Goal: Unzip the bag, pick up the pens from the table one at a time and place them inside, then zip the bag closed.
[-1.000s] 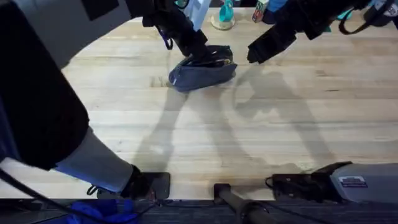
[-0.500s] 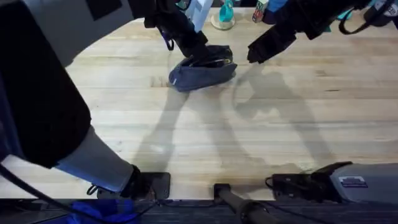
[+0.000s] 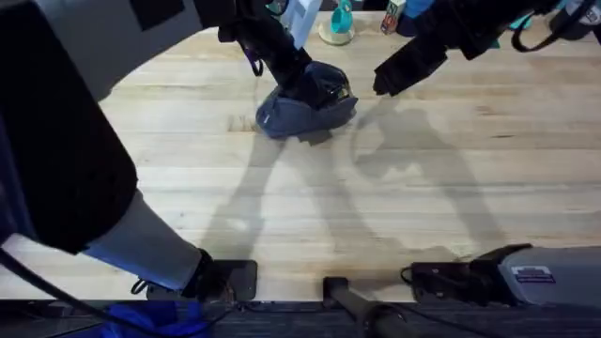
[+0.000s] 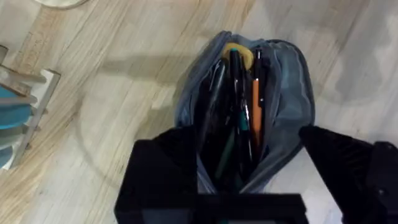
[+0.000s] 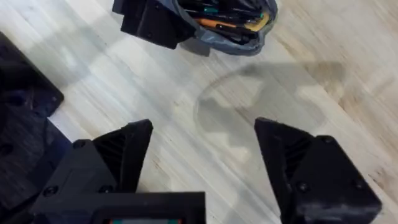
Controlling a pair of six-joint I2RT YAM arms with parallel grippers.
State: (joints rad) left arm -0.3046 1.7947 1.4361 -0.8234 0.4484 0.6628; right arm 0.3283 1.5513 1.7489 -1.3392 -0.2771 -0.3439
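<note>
From overhead, the blue-grey pencil pouch [image 3: 305,108] lies near the far edge of the wooden table [image 3: 376,207], under the open left gripper [image 3: 302,83], while the right gripper [image 3: 387,83] hangs just beside it with spread, empty fingers. In the left wrist view, the left gripper's fingers straddle the pouch's near end, open and not pinching the fabric, and the mouth gapes over the pens [image 4: 239,112] inside. The right wrist view shows the pouch open, pens visible. Risks: tilting could spill the pens, and a protruding tip could jam the zipper during closing.
</note>
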